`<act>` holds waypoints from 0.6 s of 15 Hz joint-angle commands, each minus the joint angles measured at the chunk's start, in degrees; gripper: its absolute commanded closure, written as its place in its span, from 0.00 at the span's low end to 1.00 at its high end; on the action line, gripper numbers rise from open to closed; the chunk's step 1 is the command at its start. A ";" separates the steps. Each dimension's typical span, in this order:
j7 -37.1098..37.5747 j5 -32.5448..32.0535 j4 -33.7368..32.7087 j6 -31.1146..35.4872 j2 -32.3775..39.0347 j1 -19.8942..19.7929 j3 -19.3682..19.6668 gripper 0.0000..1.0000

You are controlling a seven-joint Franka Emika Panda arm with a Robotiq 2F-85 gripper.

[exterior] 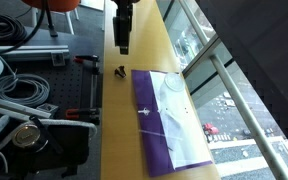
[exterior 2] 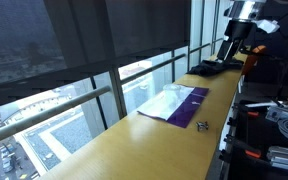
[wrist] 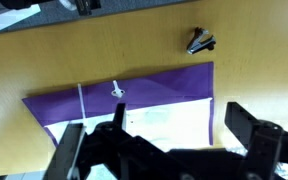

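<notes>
Long wooden counter beside a glazed window wall; white cable coils and red-tipped clamps along its inner edge; street below.

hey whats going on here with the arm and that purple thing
A robot arm's hand hangs open and empty above a long wooden counter by the window. On the counter near it lies a flat purple folder-like sheet with a white panel on top, and a small black staple remover sits apart from it on the wood. Nothing is touched or held.
</notes>
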State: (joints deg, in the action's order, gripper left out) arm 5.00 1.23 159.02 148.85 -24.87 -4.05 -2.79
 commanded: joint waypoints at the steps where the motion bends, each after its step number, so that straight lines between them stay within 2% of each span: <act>1: -1.59 -2.47 -4.31 8.96 10.76 -2.52 2.94 0.00; 4: -3.76 -1.62 -8.43 12.81 18.75 -2.73 5.44 0.00; 9: -7.85 0.11 -18.18 11.07 30.59 -2.80 8.03 0.00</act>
State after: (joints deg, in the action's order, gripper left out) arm -0.24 0.42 147.44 160.72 -1.31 -6.82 3.97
